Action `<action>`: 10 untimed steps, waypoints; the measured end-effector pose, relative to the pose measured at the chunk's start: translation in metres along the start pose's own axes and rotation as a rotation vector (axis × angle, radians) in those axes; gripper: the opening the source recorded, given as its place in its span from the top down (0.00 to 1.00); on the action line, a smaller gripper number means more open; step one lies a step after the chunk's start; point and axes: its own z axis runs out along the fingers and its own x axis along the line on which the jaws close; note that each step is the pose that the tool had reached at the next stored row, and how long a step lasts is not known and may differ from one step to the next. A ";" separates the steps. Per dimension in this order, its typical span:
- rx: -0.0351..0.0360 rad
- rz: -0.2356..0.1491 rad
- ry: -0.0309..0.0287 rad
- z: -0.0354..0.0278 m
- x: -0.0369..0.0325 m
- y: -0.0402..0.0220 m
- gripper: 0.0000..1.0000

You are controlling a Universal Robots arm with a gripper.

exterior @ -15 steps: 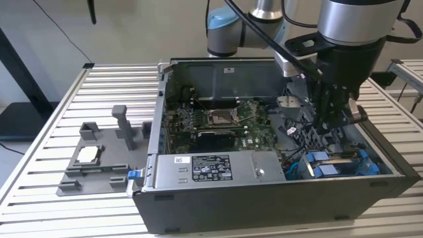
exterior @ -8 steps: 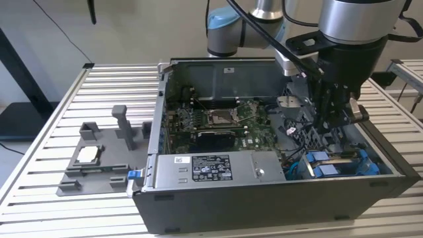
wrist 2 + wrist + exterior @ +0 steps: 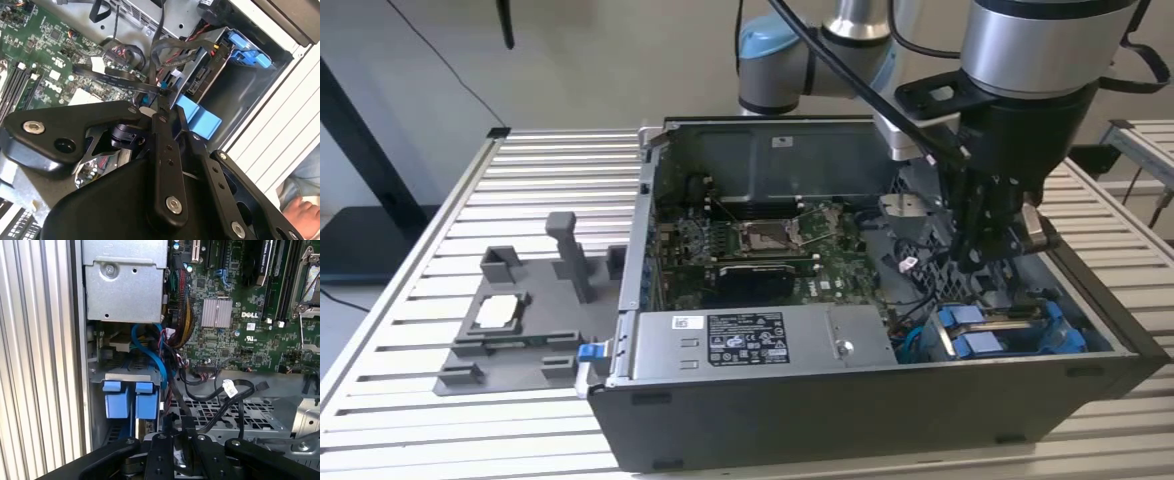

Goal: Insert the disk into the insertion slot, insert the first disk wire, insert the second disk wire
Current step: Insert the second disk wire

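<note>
**Robot arm reaching down into an open computer case beside the drive cage**

An open dark grey computer case (image 3: pixel 854 380) lies on a slatted metal table (image 3: pixel 480 190). In the exterior view the robot arm (image 3: pixel 1027 60) comes in from the top and points almost straight down, its black hand (image 3: pixel 983 262) lowered inside the case on the exterior view's right, above a tangle of black cables and just behind the drive area.

The disk (image 3: pixel 994 330), with its bright blue plastic carrier tabs, sits in the insertion slot (image 3: pixel 927 340) at the near corner of the case on the exterior view's right, next to the grey power supply box (image 3: pixel 761 340). In the first wrist view the two blue tabs of the disk (image 3: pixel 129 400) show close beside the power supply box (image 3: pixel 125 280), with blue and black cables running past them.

In the second wrist view the hand (image 3: pixel 161 102) has its black fingers (image 3: pixel 167 150) pressed close together, pinching a thin black cable (image 3: pixel 120 82) at the end with a small black connector, just in front of the disk (image 3: pixel 200 75) and its connector edge. The green motherboard (image 3: pixel 761 240) fills the middle of the case. A grey plastic fixture (image 3: pixel 520 320) rests on the table on the exterior view's left. A person's hand (image 3: pixel 300 212) is at the corner of the second wrist view, outside the case.
</note>
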 end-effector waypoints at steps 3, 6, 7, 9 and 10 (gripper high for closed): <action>0.0003 0.000 -0.0093 0.0012 0.0000 0.0003 0.78; 0.0002 -0.001 -0.0093 0.0012 0.0000 0.0003 0.78; 0.0002 -0.001 -0.0094 0.0012 0.0000 0.0003 0.78; 0.0002 -0.001 -0.0095 0.0013 0.0000 0.0003 0.78; 0.0002 -0.001 -0.0096 0.0013 0.0000 0.0003 0.78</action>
